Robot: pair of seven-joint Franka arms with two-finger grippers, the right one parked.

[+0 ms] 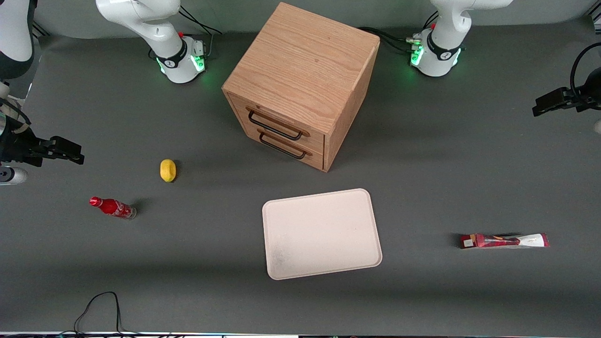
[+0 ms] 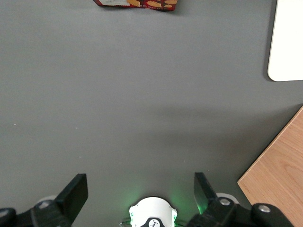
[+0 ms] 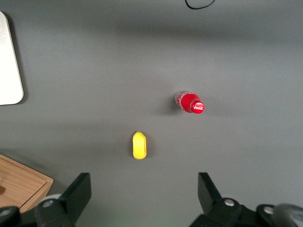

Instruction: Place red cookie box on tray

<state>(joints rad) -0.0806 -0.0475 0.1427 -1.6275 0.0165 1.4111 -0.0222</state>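
We note the red cookie box (image 1: 504, 241) lying flat on the grey surface (image 1: 446, 178), toward the working arm's end, with its long side running across the front view and its white end pointing away from the tray (image 1: 322, 233). The tray sits near the middle of the surface, nearer to the front camera than the wooden drawer cabinet (image 1: 300, 87), and nothing lies in it, so we judge the task not yet begun. Box and tray are well apart, with bare surface between them. The claw (image 2: 140, 190) hangs high above the surface, empty, its two fingers (image 2: 75, 191) spread wide; in the wrist view the box (image 2: 136, 4) shows only as a strip at the frame's edge, so the claw is not over it. We read this as a resting pose ahead of the reach. Because the box is long and narrow, we expect the grasp to go best across its short width near the middle, so it does not tip when lifted; the wide opening suits that. The carton looks light and slightly crushed, so a hard squeeze may deform it. A yellow lemon (image 1: 167, 170) and a small red cola bottle (image 1: 112, 207) lie toward the parked arm's end, clear of any likely path to the tray.
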